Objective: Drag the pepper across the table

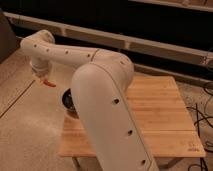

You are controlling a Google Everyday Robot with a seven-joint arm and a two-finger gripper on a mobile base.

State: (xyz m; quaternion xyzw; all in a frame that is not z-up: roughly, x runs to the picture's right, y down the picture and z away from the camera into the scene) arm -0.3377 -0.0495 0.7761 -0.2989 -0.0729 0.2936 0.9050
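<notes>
The pepper is a slim red-orange piece hanging in the air to the left of the table, above the floor. My gripper sits at the end of the white arm, at the far left, and is shut on the pepper's upper end. The wooden table with its plank-striped top lies to the right. The big white arm segment in the foreground covers the table's left part.
A dark bowl stands at the table's left edge, half hidden by the arm. Speckled floor spreads out to the left. A dark wall with a light rail runs behind. Cables lie on the floor at the right.
</notes>
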